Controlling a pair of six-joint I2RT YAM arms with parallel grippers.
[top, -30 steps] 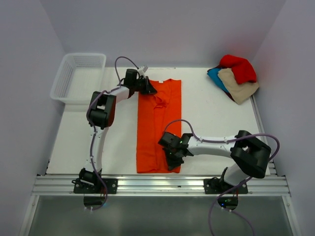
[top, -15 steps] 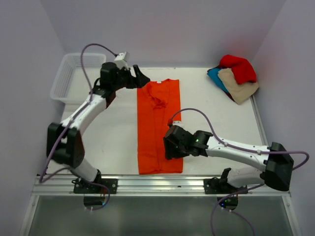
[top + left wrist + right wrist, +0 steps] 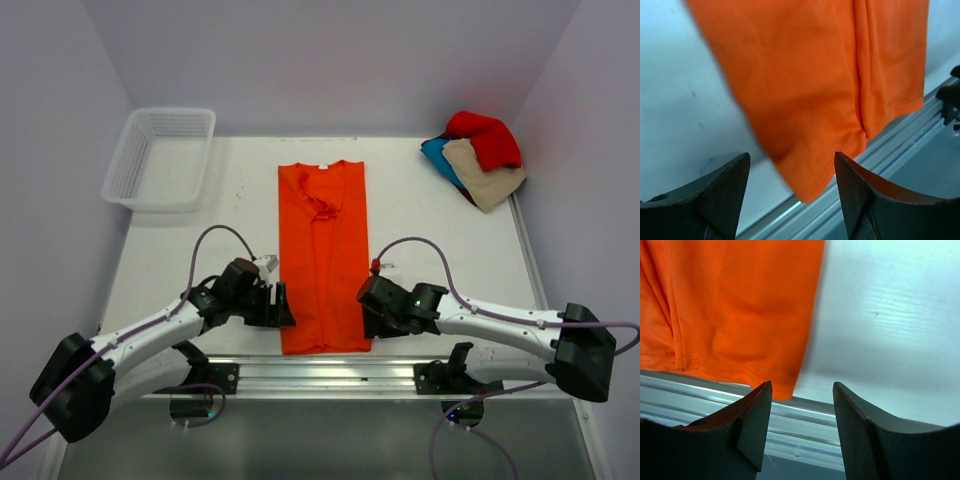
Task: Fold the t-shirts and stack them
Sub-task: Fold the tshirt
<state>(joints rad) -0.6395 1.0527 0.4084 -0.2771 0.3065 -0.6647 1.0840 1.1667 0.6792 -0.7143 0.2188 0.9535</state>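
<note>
The bright orange short-sleeved cloth t-shirt [image 3: 322,255] lies flat on the white table [image 3: 430,240] as one long narrow strip. Its sides are already folded in, the collar is at the far end and the hem is at the near end. I judge that the step in hand is the fold along the length, which is not yet begun.

The left gripper [image 3: 280,305] is just beside the near left corner of the hem. In its wrist view the dark fingers [image 3: 722,195] stand wide apart with nothing between them, and the corner of the hem lies just ahead of the gap. The right gripper [image 3: 368,312] is just beside the near right corner, its fingers [image 3: 860,430] also spread wide and empty. Here the corner lies ahead of the finger on the shirt side, and bare table lies ahead of the other finger. Whether any fingertip touches the cloth, I cannot tell.

The next move probably calls for each gripper to go inward over its corner, pinch all layers together, and carry the hem toward the collar evenly.

The red, beige and teal-blue shirts [image 3: 478,155] lie heaped well apart from both grippers, at the far right corner.
</note>
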